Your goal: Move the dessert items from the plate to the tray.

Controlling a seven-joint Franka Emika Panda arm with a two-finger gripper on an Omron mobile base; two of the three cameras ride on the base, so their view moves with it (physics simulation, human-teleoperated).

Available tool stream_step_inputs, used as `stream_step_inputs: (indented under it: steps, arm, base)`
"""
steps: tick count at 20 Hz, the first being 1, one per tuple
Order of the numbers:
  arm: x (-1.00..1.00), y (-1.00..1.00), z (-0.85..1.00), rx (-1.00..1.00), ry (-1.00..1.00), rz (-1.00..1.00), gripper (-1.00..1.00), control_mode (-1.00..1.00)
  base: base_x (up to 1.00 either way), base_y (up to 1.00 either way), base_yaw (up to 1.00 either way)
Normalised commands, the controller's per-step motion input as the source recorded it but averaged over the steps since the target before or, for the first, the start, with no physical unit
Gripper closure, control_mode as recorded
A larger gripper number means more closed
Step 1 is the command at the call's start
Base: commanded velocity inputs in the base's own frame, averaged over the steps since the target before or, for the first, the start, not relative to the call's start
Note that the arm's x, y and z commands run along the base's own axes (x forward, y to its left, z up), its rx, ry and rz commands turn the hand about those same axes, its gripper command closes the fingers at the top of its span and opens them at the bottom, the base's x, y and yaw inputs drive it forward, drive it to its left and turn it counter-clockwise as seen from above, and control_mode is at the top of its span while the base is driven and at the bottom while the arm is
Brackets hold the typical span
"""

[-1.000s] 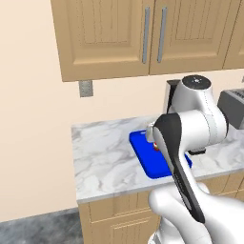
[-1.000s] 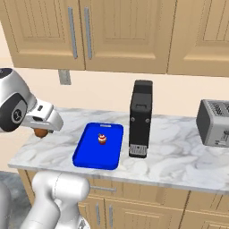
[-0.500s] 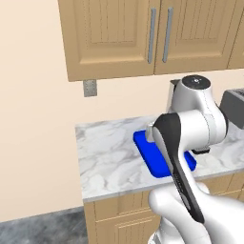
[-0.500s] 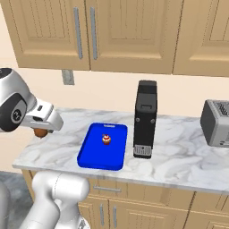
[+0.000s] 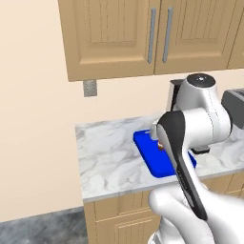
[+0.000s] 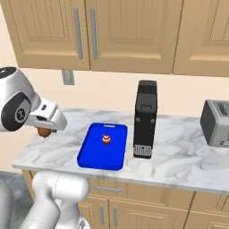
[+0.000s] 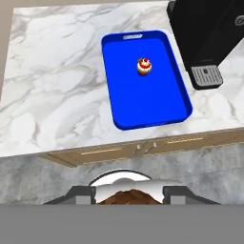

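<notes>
My gripper (image 6: 44,130) hangs in the air left of the tray, shut on the plain brown ball (image 6: 43,132). In the hand view the ball (image 7: 125,196) sits between the two fingertips at the bottom edge. In the left base view the cupcake (image 5: 161,145) peeks out beside my arm, in the tray (image 5: 150,155). The bright blue tray (image 6: 96,154) lies flat on the marble counter (image 6: 179,156). The red-and-white cupcake-like piece (image 6: 106,139) stands upright near the tray's middle, and in the hand view the cupcake (image 7: 144,66) sits in the tray's (image 7: 143,102) far half. The plate is out of view.
A tall black coffee machine (image 6: 145,118) stands right beside the tray's right rim. A grey toaster (image 6: 217,123) sits at the counter's far right. Wall cabinets hang above. Bare marble lies left of the tray up to the counter's left end (image 6: 31,154).
Both base views have shifted, so the counter and tray sit a little further right in the pictures: the camera moved. The gripper keeps its hold on the brown ball.
</notes>
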Motion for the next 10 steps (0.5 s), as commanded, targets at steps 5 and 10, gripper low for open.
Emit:
stream_step_inputs:
  steps: [5, 10]
  arm:
    - [0.14, -0.44, 0.0, 0.0, 0.0, 0.0, 1.0, -1.0]
    - [0.38, -0.5, -0.18, 0.0, -0.13, 0.0, 1.0, -1.0]
  base:
    - [0.0, 0.0, 0.0]
    - [0.0, 0.0, 0.0]
